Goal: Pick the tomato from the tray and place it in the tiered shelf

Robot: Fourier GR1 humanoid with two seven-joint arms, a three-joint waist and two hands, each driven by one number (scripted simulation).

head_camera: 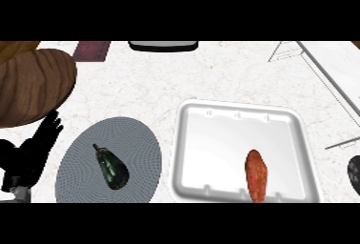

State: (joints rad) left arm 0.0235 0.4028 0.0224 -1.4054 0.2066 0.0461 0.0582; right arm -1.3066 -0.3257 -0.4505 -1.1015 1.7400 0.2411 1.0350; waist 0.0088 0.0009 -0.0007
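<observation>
- Here, my left hand (32,150) rests open at the counter's (141,81) left edge, fingers straight and pointing up, holding nothing.
- My right hand (354,174) barely shows at the right edge; I cannot tell its state.
- The tomato (256,174), reddish and elongated, lies near the white tray's (232,124) near edge.
- Left of the tray, an eggplant (111,167) lies on a grey plate (134,138).
- The wire shelf (320,69) stands at the far right corner.

Right hand (355,172) cut off at right edge, fingers unreadable; shelf (320,66) only partly in view
</observation>
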